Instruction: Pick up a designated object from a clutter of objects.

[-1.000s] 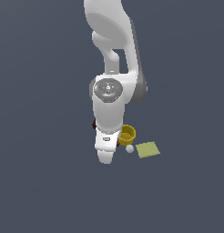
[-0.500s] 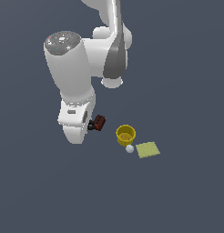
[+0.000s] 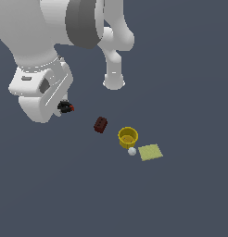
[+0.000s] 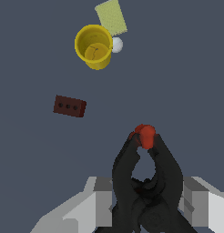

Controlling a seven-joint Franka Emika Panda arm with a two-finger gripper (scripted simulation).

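End effector clamped on the black spindly item — red-tipped; brick apart

Plain dark slate-blue ground, featureless, evenly lit, no walls visible

Black spindly item: lower part cut off by wrist view's edge; mostly hidden behind arm in exterior view. Gripper fingertips: discernible in wrist view.
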